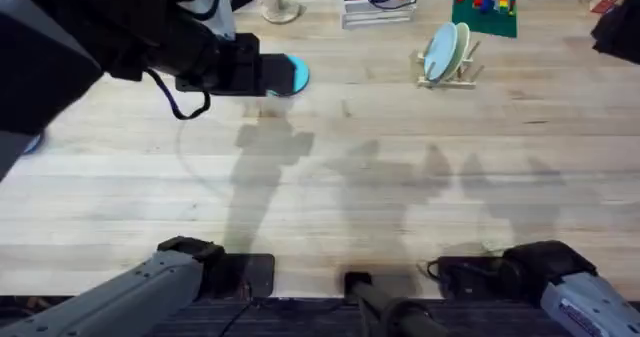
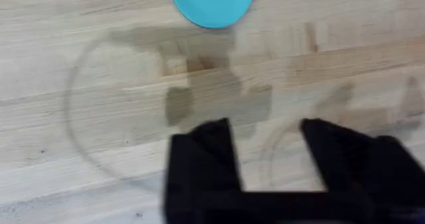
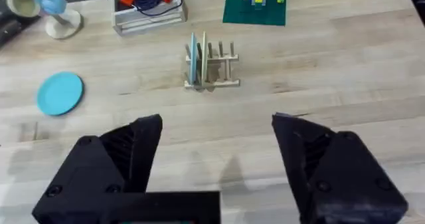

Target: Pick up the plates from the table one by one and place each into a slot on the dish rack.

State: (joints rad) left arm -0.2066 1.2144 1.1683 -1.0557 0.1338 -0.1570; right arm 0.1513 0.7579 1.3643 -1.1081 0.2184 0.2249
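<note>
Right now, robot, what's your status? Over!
Both grippers open, empty: left gripper, right gripper. Blue plate flat on table. Two plates in dish rack. Nothing blocking.

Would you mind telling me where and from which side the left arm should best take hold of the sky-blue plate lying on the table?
Probably at the rim. The sky-blue plate lies flat on the table, so only its thin edge offers a grip. The left tool, open, hovers above bare wood just short of it; I would come down from above at the near edge, one finger sliding under, one over.
</note>
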